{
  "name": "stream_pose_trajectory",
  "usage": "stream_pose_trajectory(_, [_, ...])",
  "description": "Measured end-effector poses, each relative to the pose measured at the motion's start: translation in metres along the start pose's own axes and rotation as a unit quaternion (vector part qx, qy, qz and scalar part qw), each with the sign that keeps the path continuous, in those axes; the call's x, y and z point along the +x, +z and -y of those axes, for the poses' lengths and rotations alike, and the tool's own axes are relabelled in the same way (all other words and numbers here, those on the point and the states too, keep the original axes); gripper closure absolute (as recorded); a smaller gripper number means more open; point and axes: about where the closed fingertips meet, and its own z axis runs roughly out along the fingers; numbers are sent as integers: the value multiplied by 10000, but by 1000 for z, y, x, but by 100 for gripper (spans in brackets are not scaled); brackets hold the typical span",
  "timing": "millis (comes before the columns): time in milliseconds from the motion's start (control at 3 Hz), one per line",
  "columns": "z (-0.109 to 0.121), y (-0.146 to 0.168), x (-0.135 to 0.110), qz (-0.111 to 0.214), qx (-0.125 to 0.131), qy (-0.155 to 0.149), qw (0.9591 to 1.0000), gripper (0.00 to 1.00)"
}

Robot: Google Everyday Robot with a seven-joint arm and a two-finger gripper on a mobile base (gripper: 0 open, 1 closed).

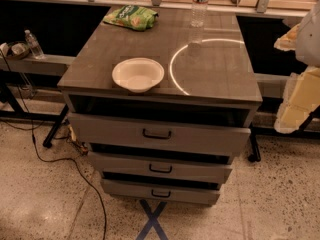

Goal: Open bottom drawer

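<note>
Past a blue tape cross [152,220], the grey wood-grain bottom drawer [160,191] sits below-left of the pale claw [300,103] off the counter's [220,71] right edge, claw fully open.

You'll see the cabinet's top [215,79] is grey wood-grain, smooth and semi-gloss, and it mirrors a bright ring of light. The bottom drawer [125,188], lowest on that cabinet, has the same grey wood-grain front, but matt, with a black bar handle [161,193]. On the cabinet's top, the bowl [138,74] looks like matt off-white plastic or paper. The bag [131,17] at the back is glossy green film, and the bottle [199,6] is clear plastic. Under the cabinet, the floor [40,199] is polished, speckled stone. Right of the cabinet, the gripper [295,104] shows matt pale-yellow and white surfaces.
</note>
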Motion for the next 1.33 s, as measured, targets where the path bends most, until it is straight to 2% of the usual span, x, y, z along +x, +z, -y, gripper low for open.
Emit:
stream_pose_trajectory(333, [0,0,0,0,1,0,10000,0])
stream_pose_trajectory(667, [-12,17,10,66,-117,186,9997,0])
stream_pose_trajectory(1000, [-53,53,36,320,-277,429,9982,0])
stream_pose_trajectory(1333, [-84,96,46,500,-420,380,9971,0])
